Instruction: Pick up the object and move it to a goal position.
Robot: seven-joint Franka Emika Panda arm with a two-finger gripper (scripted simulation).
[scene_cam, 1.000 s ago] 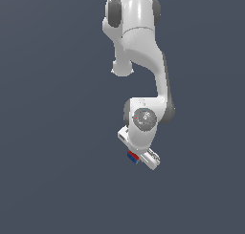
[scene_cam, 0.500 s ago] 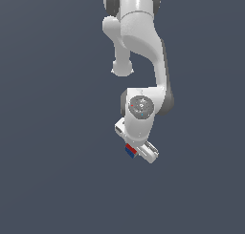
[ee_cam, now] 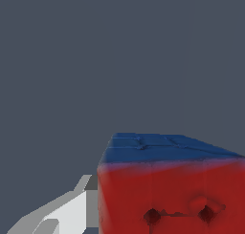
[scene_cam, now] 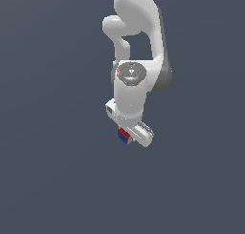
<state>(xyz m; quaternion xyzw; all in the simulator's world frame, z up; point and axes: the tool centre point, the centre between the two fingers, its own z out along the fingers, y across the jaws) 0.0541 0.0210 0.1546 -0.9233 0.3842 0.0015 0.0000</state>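
Observation:
The object [scene_cam: 124, 135] is a tiny cube with a red face over a blue one, seen in the exterior view at the tip of the white arm's hand. My gripper [scene_cam: 126, 136] is shut on it and holds it in the air against the plain grey background. In the wrist view the object [ee_cam: 167, 190] looms large, its red face carrying small dark dots and its blue side visible above. One white finger [ee_cam: 62, 218] presses against its side. The other finger is hidden.
The arm's wrist joint [scene_cam: 131, 75] and white links [scene_cam: 136, 18] rise above the hand. Around them lies only uniform dark grey, with no other object or edge in sight.
The hand has carried the object upward and slightly toward the exterior view's left. The arm has folded, and its wrist now sits higher in the picture.

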